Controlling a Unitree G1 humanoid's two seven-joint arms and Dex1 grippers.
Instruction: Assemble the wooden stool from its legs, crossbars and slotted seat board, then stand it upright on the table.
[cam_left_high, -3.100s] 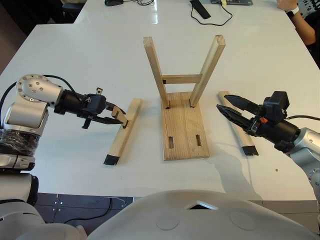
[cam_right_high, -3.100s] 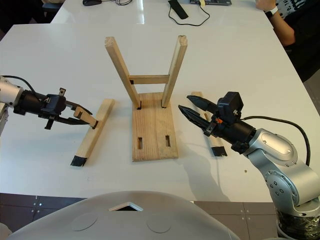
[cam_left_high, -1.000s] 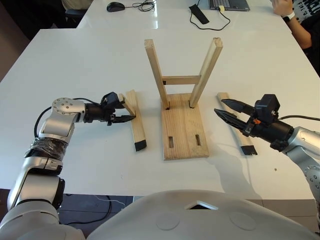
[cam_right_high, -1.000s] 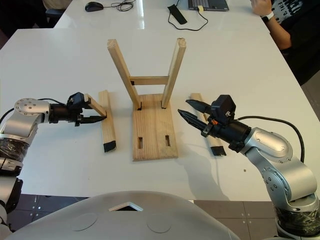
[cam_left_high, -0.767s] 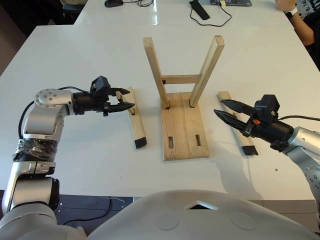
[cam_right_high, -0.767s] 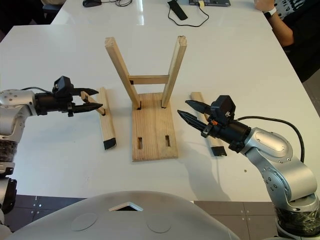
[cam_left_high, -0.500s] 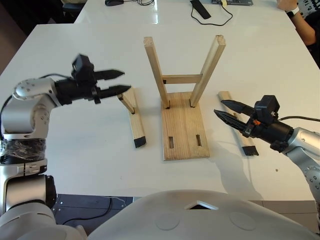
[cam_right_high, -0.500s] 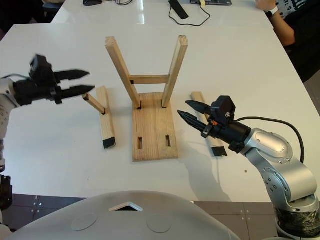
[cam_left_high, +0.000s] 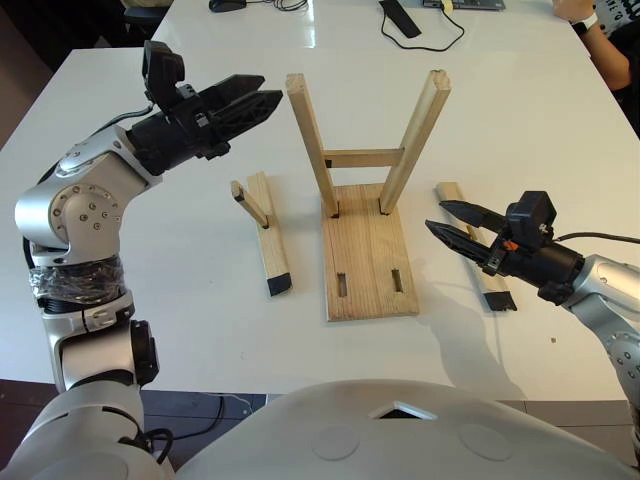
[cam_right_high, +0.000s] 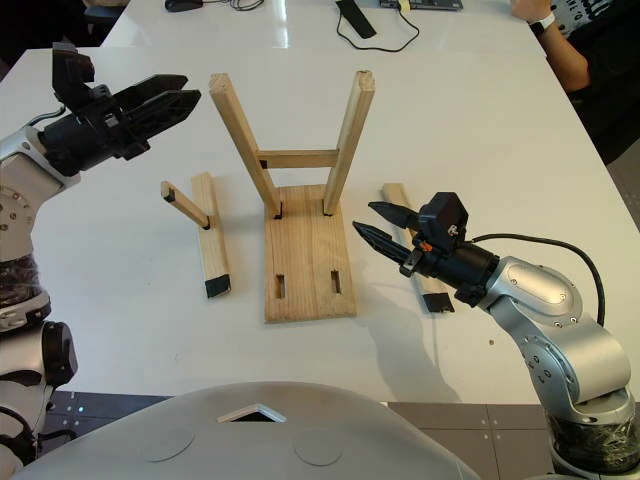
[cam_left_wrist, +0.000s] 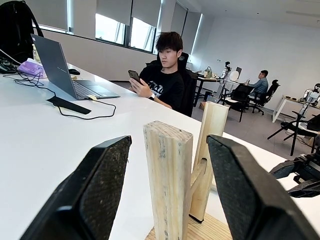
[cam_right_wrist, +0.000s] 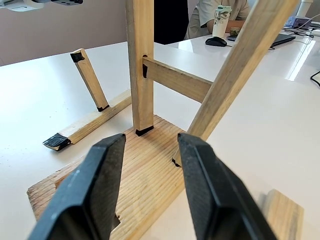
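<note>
Our left fingers (cam_left_high: 250, 108) are spread apart, high above the white desk (cam_left_high: 150, 250). The top of the left pale wooden upright leg (cam_left_high: 310, 140) lies just right of their tips, in line with the gap. Its long axis rises from the far end of the slotted wooden seat board (cam_left_high: 368, 265). Our right fingers (cam_left_high: 462, 211), also spread, hover just right of that board. We judge the left arm nearer.

The left arm is raised, elbow bent, with the forearm angled forward and inward. The left gripper (cam_left_high: 266, 90) is held high, its two dark fingers (cam_left_wrist: 102, 190) spread wide with nothing between them. The right arm lies low, forearm stretched forward and inward. The right gripper (cam_left_high: 437, 215) points toward the robot's left, its fingers (cam_right_wrist: 106, 182) parted and empty.
</note>
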